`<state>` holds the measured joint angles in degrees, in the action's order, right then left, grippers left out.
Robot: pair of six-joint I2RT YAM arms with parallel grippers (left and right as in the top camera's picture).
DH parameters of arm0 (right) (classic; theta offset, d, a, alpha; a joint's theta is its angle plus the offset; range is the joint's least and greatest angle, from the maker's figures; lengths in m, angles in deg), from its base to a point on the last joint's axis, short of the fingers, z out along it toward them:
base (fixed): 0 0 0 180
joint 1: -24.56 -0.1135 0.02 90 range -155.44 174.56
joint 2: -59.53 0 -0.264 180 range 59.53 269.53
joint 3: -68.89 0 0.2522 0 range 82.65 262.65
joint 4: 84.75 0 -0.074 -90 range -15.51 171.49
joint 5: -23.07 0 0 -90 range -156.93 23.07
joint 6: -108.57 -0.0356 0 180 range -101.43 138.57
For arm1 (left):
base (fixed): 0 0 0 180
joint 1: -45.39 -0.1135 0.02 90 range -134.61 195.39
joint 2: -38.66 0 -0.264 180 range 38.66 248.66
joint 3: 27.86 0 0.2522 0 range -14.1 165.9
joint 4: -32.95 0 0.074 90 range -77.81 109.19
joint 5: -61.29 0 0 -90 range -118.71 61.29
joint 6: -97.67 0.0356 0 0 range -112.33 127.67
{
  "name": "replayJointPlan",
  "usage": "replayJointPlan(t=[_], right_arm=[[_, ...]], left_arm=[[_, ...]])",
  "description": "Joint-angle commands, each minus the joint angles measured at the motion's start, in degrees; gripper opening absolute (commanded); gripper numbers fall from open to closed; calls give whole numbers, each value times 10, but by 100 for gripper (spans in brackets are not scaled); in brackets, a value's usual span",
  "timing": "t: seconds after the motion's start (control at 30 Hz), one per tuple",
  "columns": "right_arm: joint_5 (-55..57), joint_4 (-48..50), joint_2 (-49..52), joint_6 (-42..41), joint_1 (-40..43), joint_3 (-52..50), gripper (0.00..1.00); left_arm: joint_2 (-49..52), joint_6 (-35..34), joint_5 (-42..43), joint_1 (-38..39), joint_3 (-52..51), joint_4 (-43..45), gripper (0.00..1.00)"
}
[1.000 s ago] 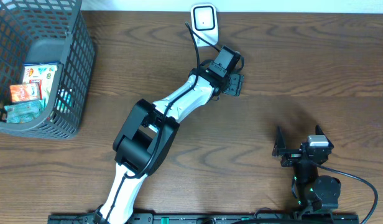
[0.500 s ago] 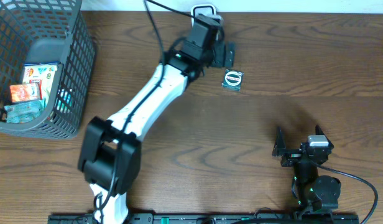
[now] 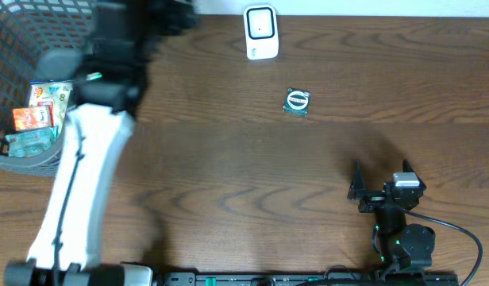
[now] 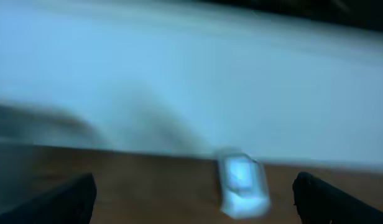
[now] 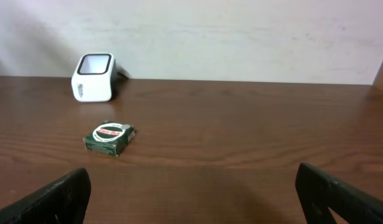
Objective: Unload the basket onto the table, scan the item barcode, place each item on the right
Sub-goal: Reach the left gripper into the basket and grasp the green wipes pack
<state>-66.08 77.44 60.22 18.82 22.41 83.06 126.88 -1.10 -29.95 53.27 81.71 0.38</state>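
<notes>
Where we'd grip the green box [image 3: 296, 102]: thin edges (light, stiff, we judge).
Left gripper [image 4: 194, 196]: spread, empty.
Right gripper [image 5: 194, 193]: spread, empty.

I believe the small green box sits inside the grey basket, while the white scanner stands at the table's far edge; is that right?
Not quite: the small green box lies on the table near the white scanner, not in the grey basket, as the overhead view shows. The scanner does stand at the far edge.
</notes>
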Motion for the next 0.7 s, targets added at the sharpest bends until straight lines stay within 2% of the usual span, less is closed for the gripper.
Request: replayJointPlan(t=[0.0, 0.3, 0.43, 0.67], right_arm=[[-1, -2, -3, -6, 5, -1, 99], [-1, -2, -3, -6, 5, -1, 99], [-1, -2, -3, -6, 5, -1, 99], [-1, -2, -3, -6, 5, -1, 99]], left_arm=[[-16, 19, -83, -70, 9, -23, 99], [25, 4, -96, -273, 8, -134, 99], [62, -27, -96, -321, 7, -173, 99], [154, -29, -96, -362, 7, -232, 100]])
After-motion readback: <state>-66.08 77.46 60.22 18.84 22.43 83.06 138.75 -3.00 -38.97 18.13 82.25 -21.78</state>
